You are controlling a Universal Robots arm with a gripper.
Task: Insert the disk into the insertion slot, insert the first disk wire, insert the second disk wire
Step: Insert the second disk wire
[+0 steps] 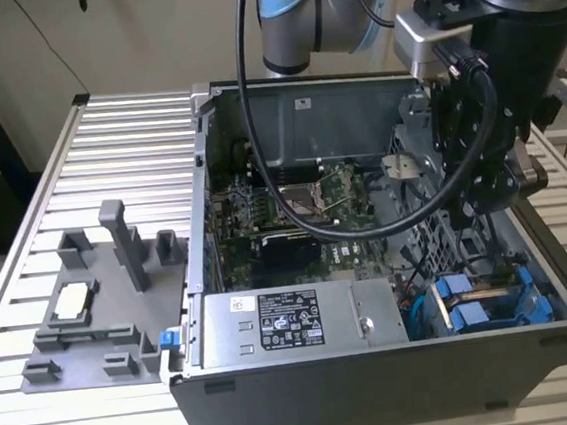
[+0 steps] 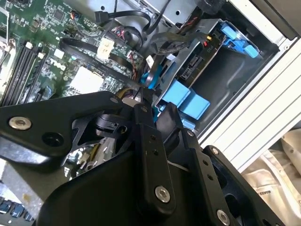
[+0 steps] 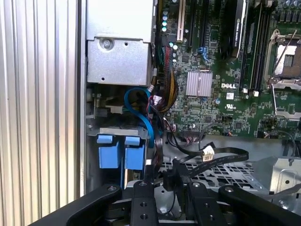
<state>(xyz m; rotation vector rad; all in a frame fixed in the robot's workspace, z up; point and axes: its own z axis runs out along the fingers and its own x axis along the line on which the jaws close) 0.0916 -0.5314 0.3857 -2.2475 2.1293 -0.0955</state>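
The disk, in its blue carrier, sits down in the insertion slot at the case's corner on the exterior view's right. Its blue end tabs show in both wrist views. My gripper hangs above the perforated cage, higher than the disk and a little behind it. Its black fingers are part open, not yet shut on anything. A blue wire curves past the disk's end. Whether it is plugged in is hidden.
A grey power supply box with a sticker lies along the case's front wall beside the disk. The green motherboard fills the case's middle. A black flat cable with a white plug lies over the perforated cage. A grey fixture stands on the slatted table.
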